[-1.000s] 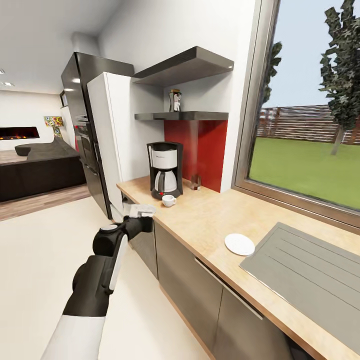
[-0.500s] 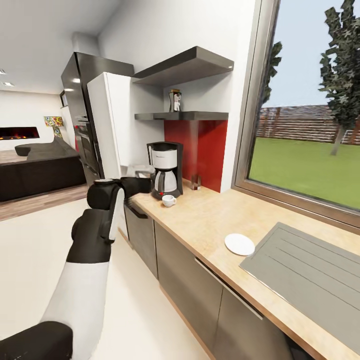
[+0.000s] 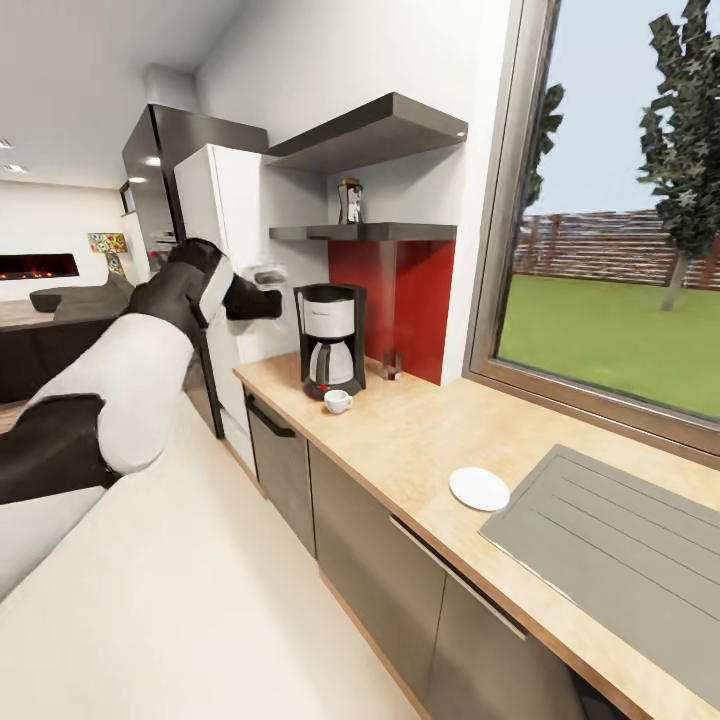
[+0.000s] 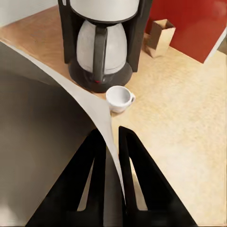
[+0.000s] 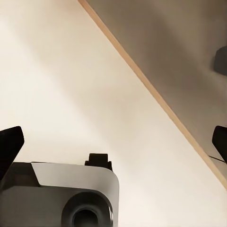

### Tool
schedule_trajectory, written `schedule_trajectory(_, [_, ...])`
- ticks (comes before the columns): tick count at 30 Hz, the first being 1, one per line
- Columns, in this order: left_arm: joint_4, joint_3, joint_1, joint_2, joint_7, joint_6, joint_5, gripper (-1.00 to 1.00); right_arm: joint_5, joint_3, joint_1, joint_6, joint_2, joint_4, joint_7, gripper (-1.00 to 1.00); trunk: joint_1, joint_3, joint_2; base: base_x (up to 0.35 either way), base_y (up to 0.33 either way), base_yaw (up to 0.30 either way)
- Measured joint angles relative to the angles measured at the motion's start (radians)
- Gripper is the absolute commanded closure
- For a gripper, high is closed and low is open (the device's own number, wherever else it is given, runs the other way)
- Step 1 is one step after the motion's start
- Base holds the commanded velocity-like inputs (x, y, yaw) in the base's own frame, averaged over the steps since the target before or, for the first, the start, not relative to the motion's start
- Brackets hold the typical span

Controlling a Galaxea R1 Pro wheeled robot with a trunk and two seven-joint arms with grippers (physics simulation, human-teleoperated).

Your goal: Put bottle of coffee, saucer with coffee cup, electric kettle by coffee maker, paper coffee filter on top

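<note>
**Clerk:** Item one, left gripper (image 4: 109, 142): jaws drawn nearly together, a thin pale sheet between them, most likely the paper coffee filter (image 4: 97, 116). Raised beside the coffee maker (image 3: 329, 340), at about the height of its top.

**Checker:** Reason for that position?

**Clerk:** By my reading, the filter belongs on top of the machine, so the arm carries it high and close. Not yet placed.

**Checker:** Right gripper?

**Clerk:** Fingertips (image 5: 10, 142) sit at opposite edges of the right wrist view, so jaws spread wide, nothing between them. Pointed at pale floor (image 5: 71, 85) beside the cabinet base; presumably parked.

**Checker:** Stock on the worktop?

**Clerk:** Worktop (image 3: 420, 440), light wood. Coffee maker at the far end against the red panel (image 3: 395, 290), pale opaque carafe in place. Coffee cup (image 3: 338, 401), white, just in front of the machine, resting directly on the wood. Small brown paper bag (image 4: 160, 38) beside the machine. Saucer (image 3: 479, 488), white, well apart from the cup, near the grey drainer (image 3: 610, 540).

**Checker:** Coffee bottle?

**Clerk:** Bottle of coffee (image 3: 349, 201) on the lower kitchen shelf (image 3: 365, 231), above the machine.

**Checker:** Room?

**Clerk:** White refrigerator (image 3: 225, 250) past the worktop end, window (image 3: 620, 250) over lawn, lounge beyond.
</note>
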Motion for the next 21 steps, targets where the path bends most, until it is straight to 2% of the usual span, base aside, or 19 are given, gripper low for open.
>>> schedule_trajectory(1, [0.061,0.004,-0.043,0.021,0.0,0.0,0.011,1.0,0.0,0.0,0.0,0.0,0.0,0.0,0.0,-1.0,0.0,0.0,0.0,0.0,0.0,0.0])
schedule_trajectory(5, [0.154,0.009,-0.115,0.05,-0.001,0.003,0.032,1.0,0.0,0.0,0.0,0.0,0.0,0.0,0.0,-1.0,0.0,0.0,0.0,0.0,0.0,0.0])
schedule_trajectory(10, [0.253,0.009,-0.139,0.056,-0.001,0.006,0.037,1.0,0.0,0.0,0.0,0.0,0.0,-0.001,0.0,-1.0,0.0,0.0,0.0,0.0,0.0,0.0])
schedule_trajectory(17, [0.322,-0.005,-0.145,0.054,-0.002,0.006,0.035,1.0,0.0,0.0,0.0,0.0,0.0,-0.001,0.0,-1.0,0.0,0.0,0.0,0.0,0.0,0.0])
schedule_trajectory(19, [0.346,-0.043,-0.145,0.053,-0.001,0.006,0.033,1.0,0.0,0.0,0.0,0.0,0.0,-0.001,0.0,-1.0,0.0,0.0,0.0,0.0,0.0,0.0])
schedule_trajectory(20, [0.363,-0.09,-0.145,0.053,0.002,0.006,0.032,1.0,0.0,0.0,0.0,0.0,0.0,-0.002,0.0,-1.0,0.0,0.0,0.0,0.0,0.0,0.0])
schedule_trajectory(21, [0.369,-0.108,-0.145,0.053,0.003,0.007,0.033,1.0,0.0,0.001,0.0,0.0,0.001,-0.002,0.0,-1.0,0.0,0.0,0.0,0.0,0.0,0.0])
